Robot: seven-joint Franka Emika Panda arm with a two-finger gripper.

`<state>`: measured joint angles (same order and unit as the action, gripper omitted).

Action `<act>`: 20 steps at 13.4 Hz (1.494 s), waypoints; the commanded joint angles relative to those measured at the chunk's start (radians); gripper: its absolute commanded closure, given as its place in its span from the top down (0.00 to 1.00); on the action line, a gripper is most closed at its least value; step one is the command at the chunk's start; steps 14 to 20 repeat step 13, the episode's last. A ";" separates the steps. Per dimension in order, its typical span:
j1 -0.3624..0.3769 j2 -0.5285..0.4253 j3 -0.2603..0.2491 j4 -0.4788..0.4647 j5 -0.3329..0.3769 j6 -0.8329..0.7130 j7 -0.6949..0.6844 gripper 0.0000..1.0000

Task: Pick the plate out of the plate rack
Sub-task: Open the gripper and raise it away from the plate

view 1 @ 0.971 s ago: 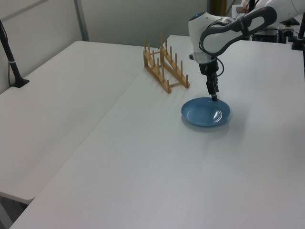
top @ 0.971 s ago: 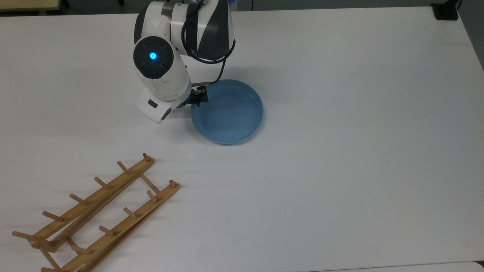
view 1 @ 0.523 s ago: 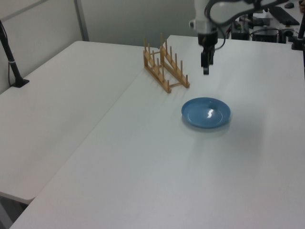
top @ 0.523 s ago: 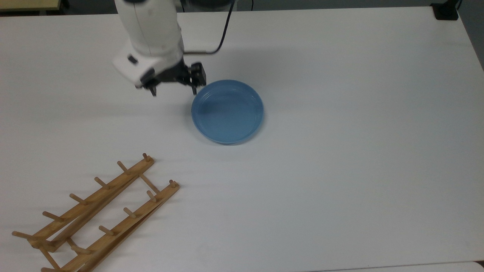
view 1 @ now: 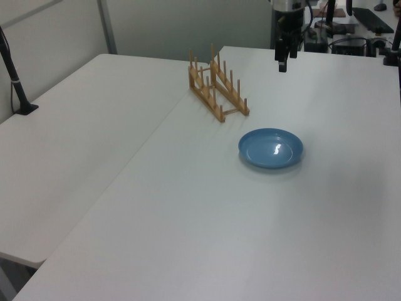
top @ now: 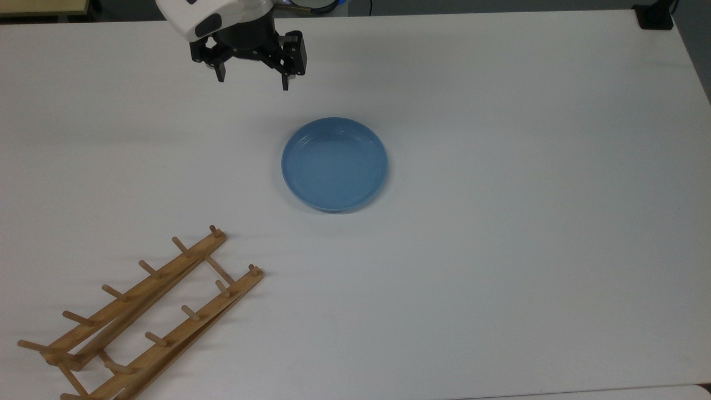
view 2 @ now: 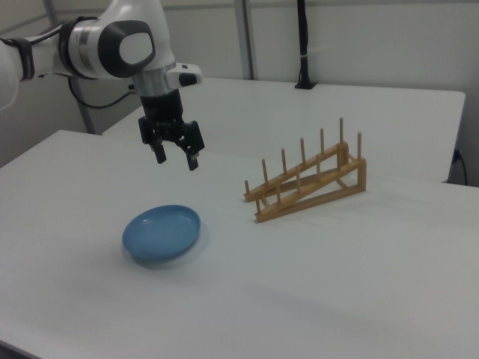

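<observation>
In the right view, the plate [view 2: 162, 232] lies flat on the white table [view 2: 314, 292] at the near left, with bare tabletop all round it. Further back and to the right view's right stands the plate rack [view 2: 307, 183], well apart from the plate, its pegs bare. Above and behind the plate hangs the gripper [view 2: 175, 158], fingers spread wide, holding and touching nothing. The top view places the gripper [top: 253, 81] near the table's far edge.

No legible text or markings anywhere.
</observation>
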<state>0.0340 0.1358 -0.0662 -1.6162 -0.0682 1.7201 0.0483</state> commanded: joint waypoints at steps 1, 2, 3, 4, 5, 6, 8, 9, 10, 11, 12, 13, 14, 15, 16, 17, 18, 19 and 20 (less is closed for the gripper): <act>0.009 -0.039 -0.007 -0.045 -0.019 0.001 -0.001 1.00; 0.007 -0.036 -0.007 -0.045 -0.018 -0.001 -0.001 1.00; 0.004 -0.027 -0.007 -0.044 -0.015 -0.004 -0.001 1.00; 0.001 -0.018 -0.007 -0.036 -0.013 -0.005 -0.001 1.00; 0.001 -0.007 -0.007 -0.034 -0.013 0.001 -0.001 1.00; 0.003 -0.005 -0.007 -0.034 -0.013 0.002 -0.001 1.00; 0.004 0.001 -0.001 -0.034 -0.013 0.006 -0.001 1.00; 0.006 0.010 0.000 -0.034 -0.012 0.004 -0.001 1.00; 0.004 0.008 0.000 -0.034 -0.013 0.001 -0.001 1.00; 0.004 0.007 0.000 -0.034 -0.013 -0.001 -0.001 1.00; 0.003 0.005 0.000 -0.034 -0.013 0.001 -0.001 1.00; 0.004 0.007 0.000 -0.034 -0.013 0.004 -0.001 1.00; 0.004 0.007 0.000 -0.034 -0.013 0.004 -0.001 1.00; 0.004 0.007 0.000 -0.034 -0.013 0.004 -0.001 1.00; 0.004 0.007 0.000 -0.034 -0.013 0.004 -0.001 1.00; 0.004 0.007 0.000 -0.034 -0.013 0.004 -0.001 1.00; 0.004 0.007 0.000 -0.034 -0.013 0.004 -0.001 1.00; 0.004 0.007 0.000 -0.034 -0.013 0.004 -0.001 1.00; 0.004 0.007 0.000 -0.034 -0.013 0.004 -0.001 1.00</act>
